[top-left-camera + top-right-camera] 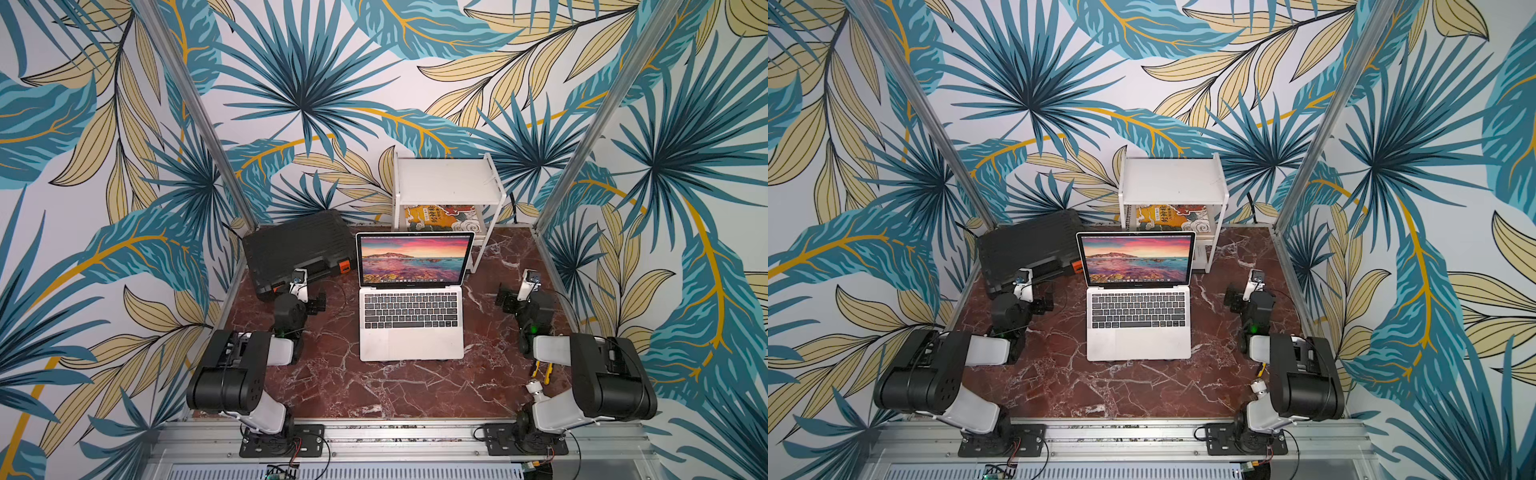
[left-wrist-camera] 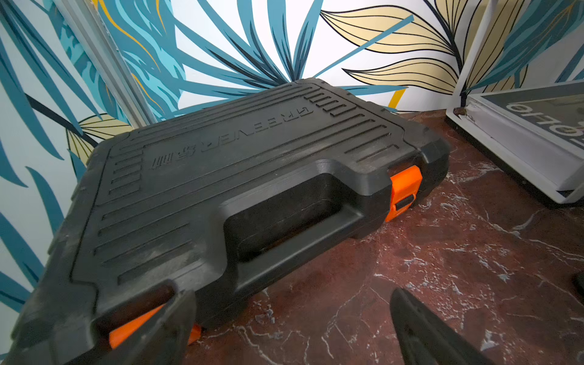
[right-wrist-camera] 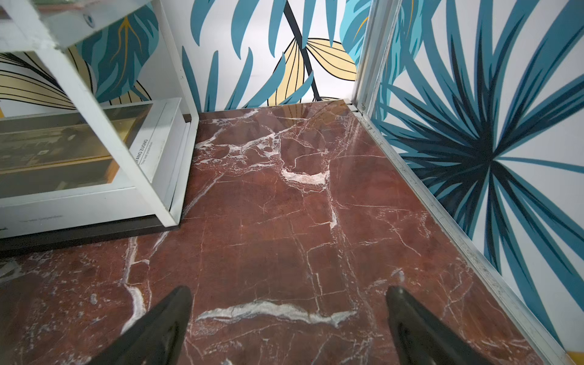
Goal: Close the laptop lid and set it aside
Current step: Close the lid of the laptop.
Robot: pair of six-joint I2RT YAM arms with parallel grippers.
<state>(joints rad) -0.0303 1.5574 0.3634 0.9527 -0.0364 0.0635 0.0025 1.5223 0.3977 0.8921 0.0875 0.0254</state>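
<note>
In both top views the silver-grey laptop (image 1: 411,332) (image 1: 1138,336) sits open at the middle of the red marble table. The laptop lid (image 1: 413,258) (image 1: 1137,258) stands upright, its lit screen showing a pink-and-blue coast. My left gripper (image 1: 318,301) (image 1: 1044,304) hovers open left of the keyboard, clear of it. My right gripper (image 1: 505,300) (image 1: 1233,299) hovers open on the laptop's right, also apart from it. In the left wrist view the left gripper (image 2: 292,297) holds nothing, and in the right wrist view the right gripper (image 3: 289,292) holds nothing. Neither wrist view shows the laptop.
A black ribbed case with orange latches (image 1: 295,249) (image 2: 237,177) lies at the back left, close ahead of my left gripper. A white shelf rack (image 1: 446,178) (image 3: 94,104) with books stands behind the laptop at the back right. Metal rails edge the table (image 3: 442,215).
</note>
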